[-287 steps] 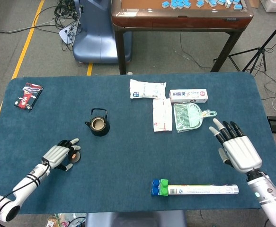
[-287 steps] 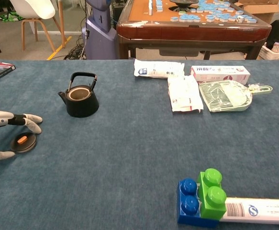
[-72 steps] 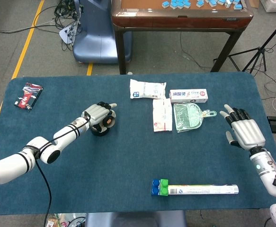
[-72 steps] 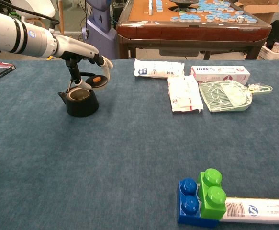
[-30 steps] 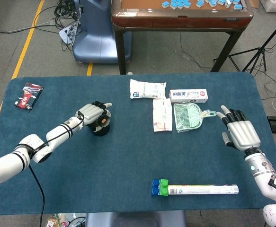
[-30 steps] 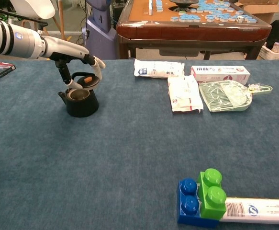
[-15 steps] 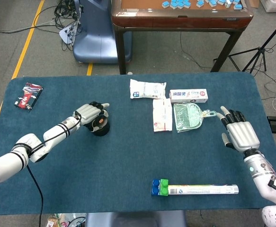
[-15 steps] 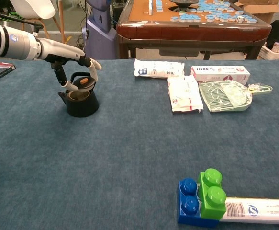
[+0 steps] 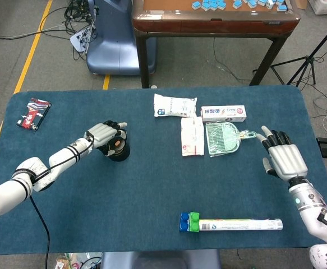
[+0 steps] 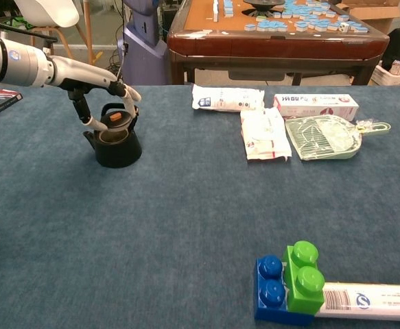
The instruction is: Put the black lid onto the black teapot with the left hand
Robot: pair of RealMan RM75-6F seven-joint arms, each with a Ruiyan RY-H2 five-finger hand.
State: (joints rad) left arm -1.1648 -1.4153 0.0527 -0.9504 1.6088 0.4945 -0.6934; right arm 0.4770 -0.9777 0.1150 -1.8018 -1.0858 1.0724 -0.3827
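Note:
The black teapot (image 10: 117,149) (image 9: 119,153) stands on the blue cloth at the left, its handle upright. My left hand (image 10: 102,93) (image 9: 105,134) hovers right over its opening and pinches the black lid (image 10: 114,120) (image 9: 117,144), whose orange knob shows. The lid hangs tilted inside the handle loop, just above the rim; whether it touches the rim I cannot tell. My right hand (image 9: 282,158) is held above the table's right edge, fingers spread, holding nothing; the chest view does not show it.
Two white packets (image 10: 228,98) (image 10: 263,134), a toothpaste box (image 10: 315,106) and a green dustpan (image 10: 325,137) lie at the back right. A blue and green brick (image 10: 289,282) on a long tube (image 10: 371,301) lies near the front. A red packet (image 9: 33,112) sits far left.
My left hand has moved to the teapot and lifted the lid from the table up into the handle loop, over the teapot's opening. The right hand has moved a little way toward the back.

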